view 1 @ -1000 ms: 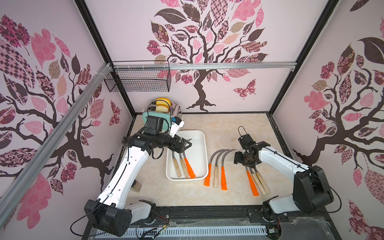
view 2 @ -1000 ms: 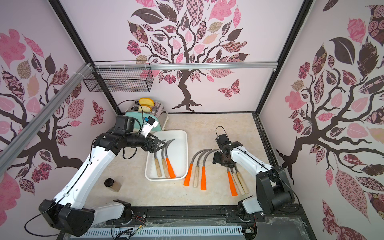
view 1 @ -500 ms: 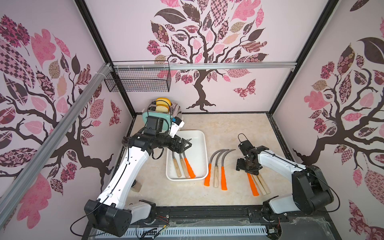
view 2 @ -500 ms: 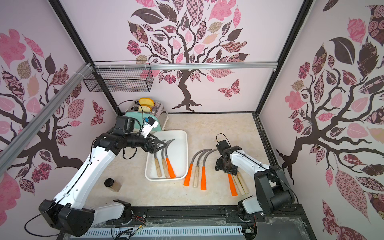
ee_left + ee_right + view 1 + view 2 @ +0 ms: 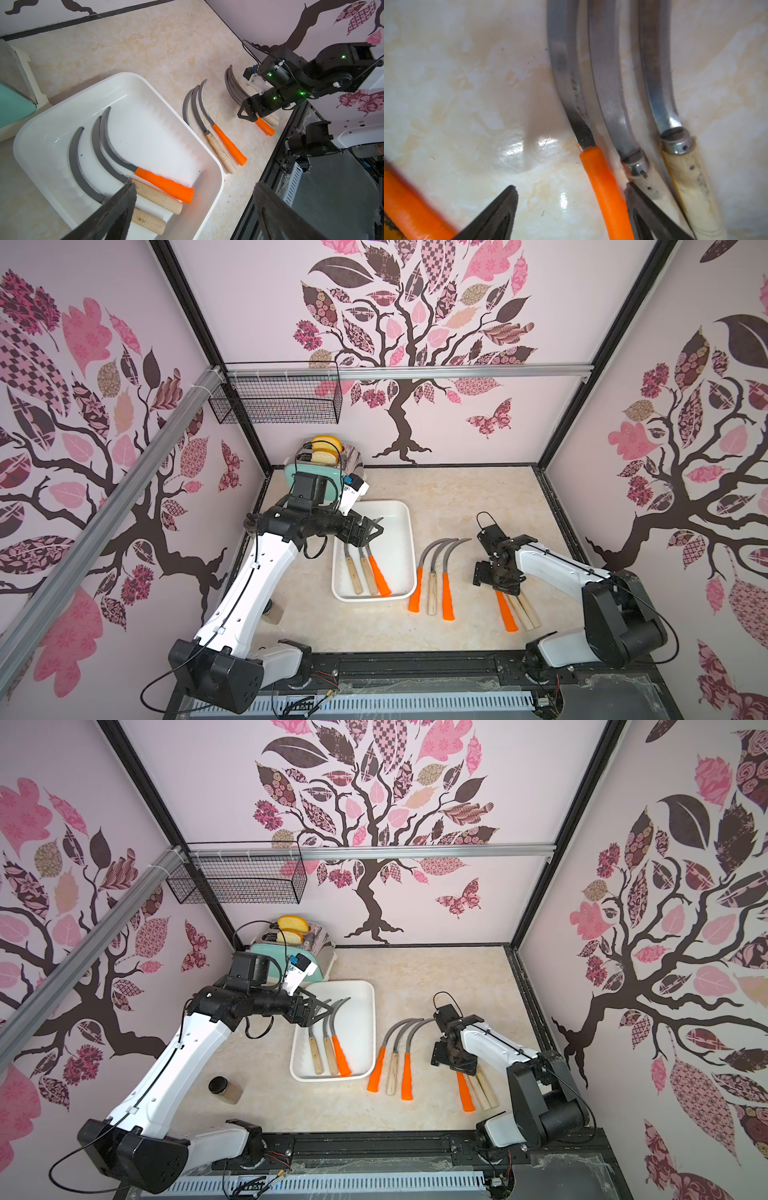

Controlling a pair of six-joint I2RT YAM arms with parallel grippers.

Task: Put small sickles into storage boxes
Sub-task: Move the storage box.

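- Inside the white tray, toward its left side: three small sickles side by side, handles toward the robot, namely two wooden-handled sickles and one orange-handled sickle.
- Above the tray's far end: left gripper, jaws spread wide, nothing between them; dark fingers well apart in the left wrist view.
- On the marbled tabletop just right of the tray: a middle trio in the order orange, wooden, orange, blades arcing toward the far right.
- Farther right, apart from that group: a third trio packed close, one orange handle and two wooden handles.
- Low over the third trio: right gripper, jaws parted, not closed on anything, the orange handle between them and close against one finger; contact impossible to tell.
- In the far left corner: toaster with teal front and bread slices in its slots; on the wall above, black wire basket.
- Beside the left arm, near the front edge: small dark-lidded jar.
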